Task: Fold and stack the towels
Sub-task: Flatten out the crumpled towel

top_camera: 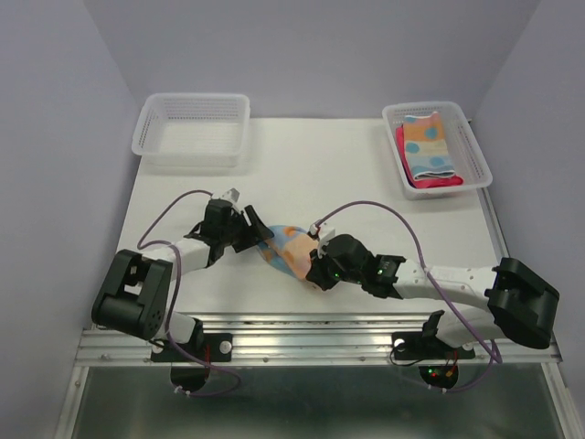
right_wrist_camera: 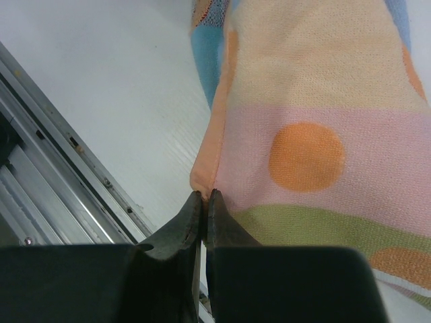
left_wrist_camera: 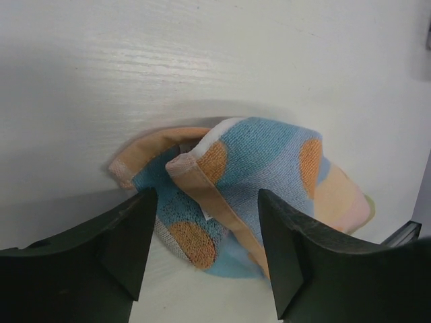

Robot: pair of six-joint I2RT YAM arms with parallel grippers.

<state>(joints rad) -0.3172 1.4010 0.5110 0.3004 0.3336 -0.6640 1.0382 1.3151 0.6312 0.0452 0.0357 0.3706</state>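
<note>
One patterned towel [top_camera: 288, 245], light blue, peach and pink with orange dots, lies crumpled on the white table between my two grippers. My left gripper [top_camera: 259, 236] is at its left end. In the left wrist view this gripper [left_wrist_camera: 207, 195] is open, and a folded corner of the towel [left_wrist_camera: 262, 161] lies between and just beyond its fingers. My right gripper [top_camera: 315, 273] is shut on the towel's near-right corner. The right wrist view shows the jaws [right_wrist_camera: 205, 195] pinching the peach hem of the towel [right_wrist_camera: 316, 134]. Two folded towels, a dotted one [top_camera: 428, 151] on a bright pink one [top_camera: 430, 181], lie stacked in the right basket.
A white mesh basket [top_camera: 475, 146] stands at the back right and holds the stack. A second white mesh basket [top_camera: 192, 128] stands at the back left. The metal rail [top_camera: 302, 334] at the table's near edge runs close below the right gripper.
</note>
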